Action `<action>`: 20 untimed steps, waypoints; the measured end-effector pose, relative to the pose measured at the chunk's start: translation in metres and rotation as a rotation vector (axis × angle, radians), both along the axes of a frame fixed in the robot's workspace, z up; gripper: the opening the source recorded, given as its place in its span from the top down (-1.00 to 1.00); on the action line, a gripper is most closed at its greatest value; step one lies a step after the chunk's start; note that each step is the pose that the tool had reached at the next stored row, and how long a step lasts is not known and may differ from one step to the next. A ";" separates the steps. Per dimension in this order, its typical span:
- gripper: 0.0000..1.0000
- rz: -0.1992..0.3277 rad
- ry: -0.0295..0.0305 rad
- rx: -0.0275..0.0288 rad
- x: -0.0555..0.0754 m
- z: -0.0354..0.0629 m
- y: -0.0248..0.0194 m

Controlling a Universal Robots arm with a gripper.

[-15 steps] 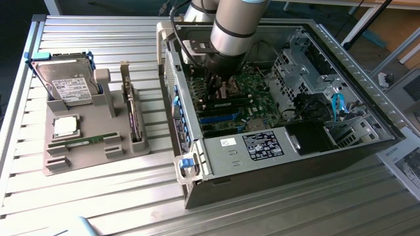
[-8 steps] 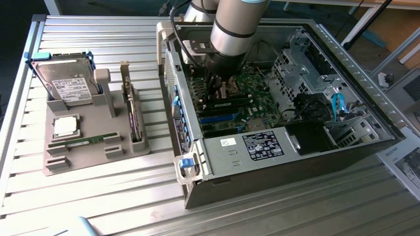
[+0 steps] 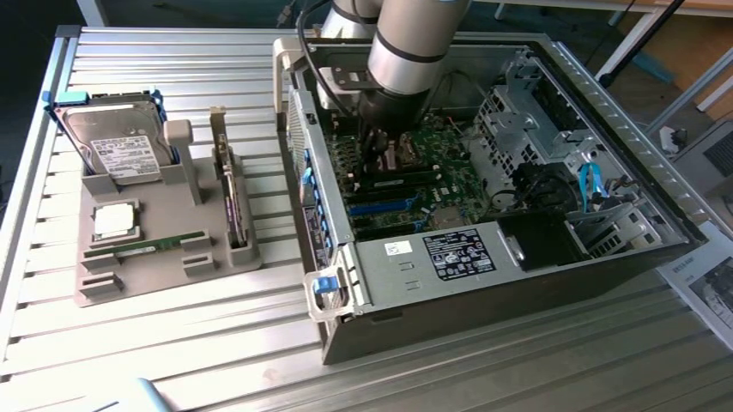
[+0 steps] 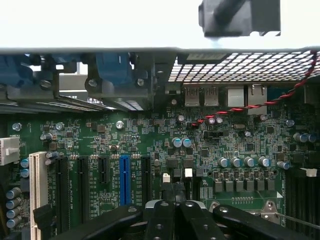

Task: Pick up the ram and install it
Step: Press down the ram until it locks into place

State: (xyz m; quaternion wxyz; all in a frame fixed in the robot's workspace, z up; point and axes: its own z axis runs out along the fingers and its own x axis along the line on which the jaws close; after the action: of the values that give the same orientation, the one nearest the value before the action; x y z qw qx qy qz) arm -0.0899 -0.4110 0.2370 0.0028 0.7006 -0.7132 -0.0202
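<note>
In the exterior view the arm's wrist hides the gripper (image 3: 384,159), which is low inside the open computer case (image 3: 641,184), over the green motherboard (image 3: 452,159). In the wrist view the black fingers (image 4: 165,220) are pressed together, clenched, and nothing can be seen between them; their bases are cut off by the picture edge. The ram (image 3: 147,248), a thin green stick with a pale label, lies flat in a slot near the front edge of the grey moulded holder (image 3: 172,206). The holder stands on a ribbed metal table (image 3: 172,343) beside the case, and also carries a silver hard drive (image 3: 118,148) and a square processor (image 3: 116,221).
</note>
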 end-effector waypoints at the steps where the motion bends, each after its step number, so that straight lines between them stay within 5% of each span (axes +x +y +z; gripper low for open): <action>1: 0.80 0.000 0.0000 -0.0005 0.000 0.0016 0.0001; 20: 0.80 0.000 0.0000 -0.0051 0.000 0.0415 0.0023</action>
State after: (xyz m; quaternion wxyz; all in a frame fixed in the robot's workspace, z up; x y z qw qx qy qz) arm -0.0899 -0.4087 0.2785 0.0046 0.7006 -0.7133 -0.0184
